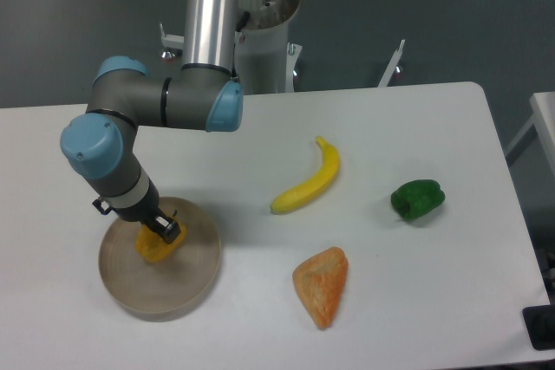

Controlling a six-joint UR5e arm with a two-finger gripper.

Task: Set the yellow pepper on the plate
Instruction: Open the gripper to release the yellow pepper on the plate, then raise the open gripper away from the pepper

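Your claw (pixel 161 233) is clamped on the pepper (pixel 157 247), which sits just beneath it over the plate (pixel 195 279). It looks light, stiff and lumpy; grip its broad middle.

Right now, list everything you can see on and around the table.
yellow pepper: one, yellow-orange, on the plate, under the pincer
plate: one, tan, round, front left of the table
banana: one, yellow, middle of the table
orange wedge: one, orange-pink, front centre
green pepper: one, green, right side
table: one, white
robot arm: one, grey with blue joints, reaching down over the plate
pincer: one, dark, at the yellow pepper; whether it is gripping cannot be told
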